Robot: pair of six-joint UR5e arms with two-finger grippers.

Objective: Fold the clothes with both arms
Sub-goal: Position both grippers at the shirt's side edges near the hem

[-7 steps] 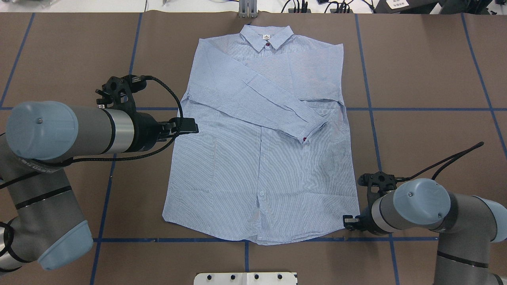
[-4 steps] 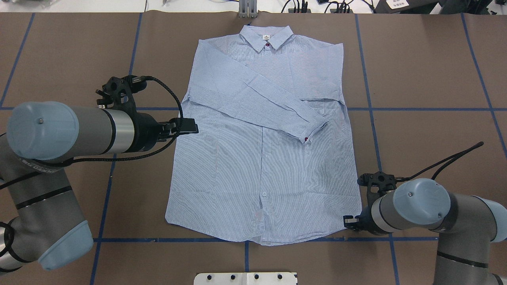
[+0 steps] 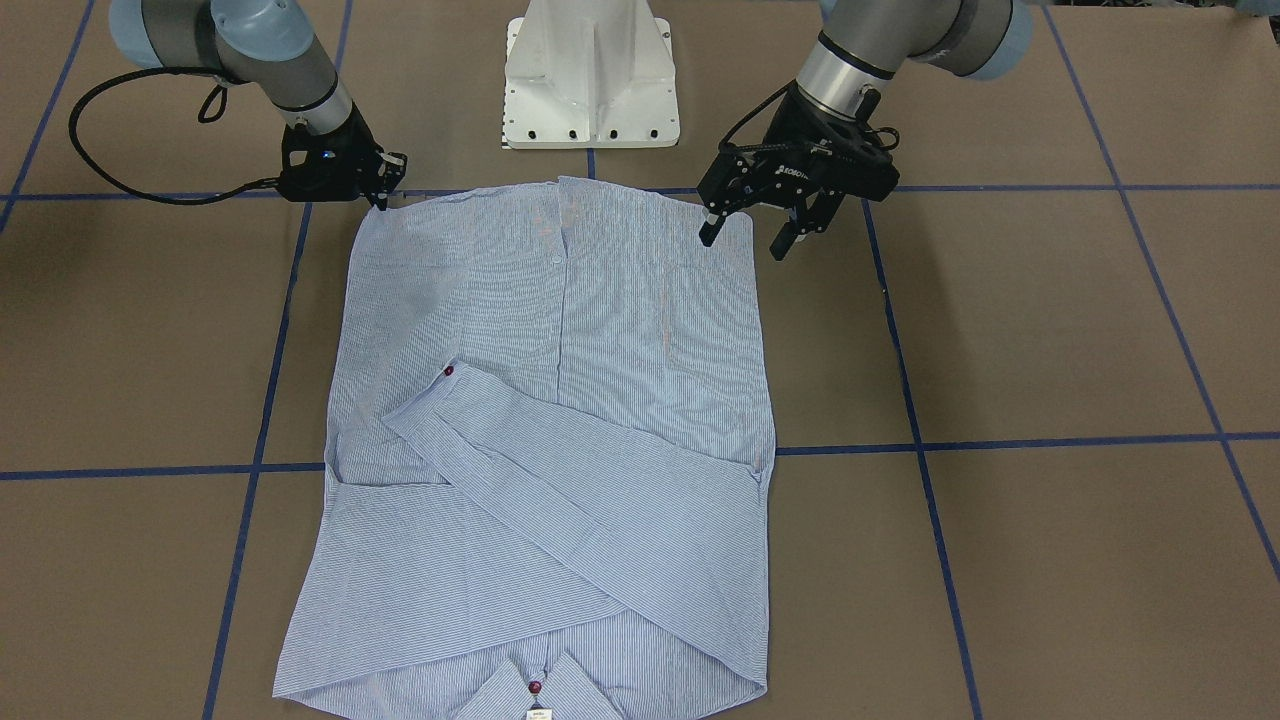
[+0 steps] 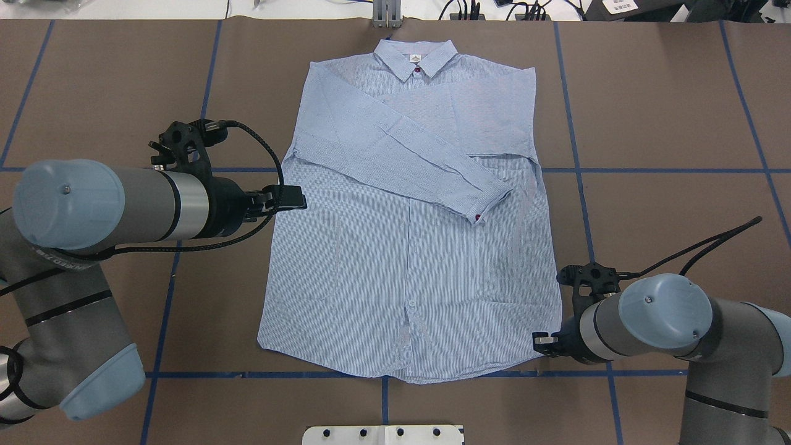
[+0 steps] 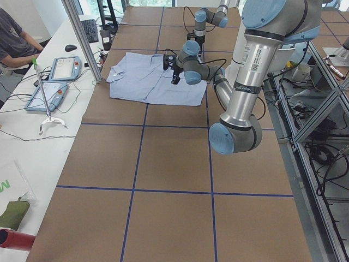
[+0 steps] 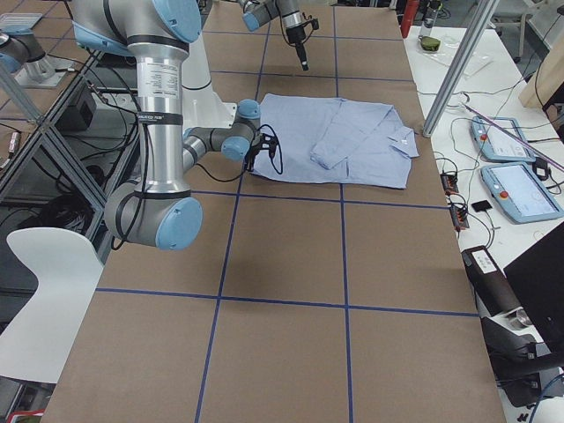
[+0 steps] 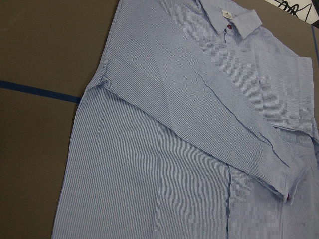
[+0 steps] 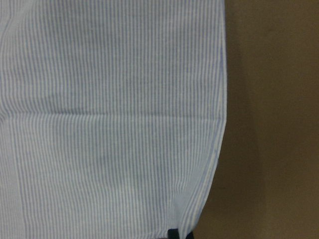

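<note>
Little has changed: my left gripper (image 3: 744,238) hangs spread, the shirt (image 4: 408,266) edge just beneath its fingers. My right gripper (image 3: 383,188) has just clamped on the hem corner, which has slid slightly toward it.

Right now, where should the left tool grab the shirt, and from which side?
I'd take the shirt by its near-left hem corner: it lies flat, clear of the folded sleeve, matching the corner at the right tool. Bring the open left tool down and in from its outer left edge.

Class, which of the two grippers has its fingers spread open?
The left gripper, held above the edge of the shirt; the right gripper has its fingers together at the hem corner.
</note>
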